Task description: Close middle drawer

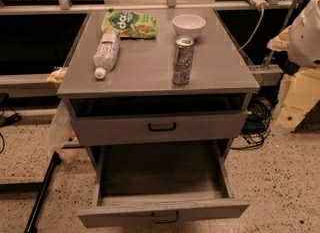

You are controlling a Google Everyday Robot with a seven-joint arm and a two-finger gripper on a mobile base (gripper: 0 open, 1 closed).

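The middle drawer (162,212) is a wide grey metal drawer with a long shallow tray and a low flat front. It stands pulled far out toward me, and its tray is empty. A small black bar handle (165,218) sits at the centre of its front. Above it, the drawer with the taller front (160,128) is open a little. My gripper (294,104) shows as a cream-coloured shape at the right edge. It hangs below the white arm (306,32), to the right of the cabinet, apart from the drawers.
On the grey cabinet top (150,72) lie a plastic bottle (106,53) on its side and a green snack bag (129,24). A white bowl (189,25) and an upright can (183,60) also stand there. Cables (257,122) lie on the floor at the right. A black bar (42,192) stands at the left.
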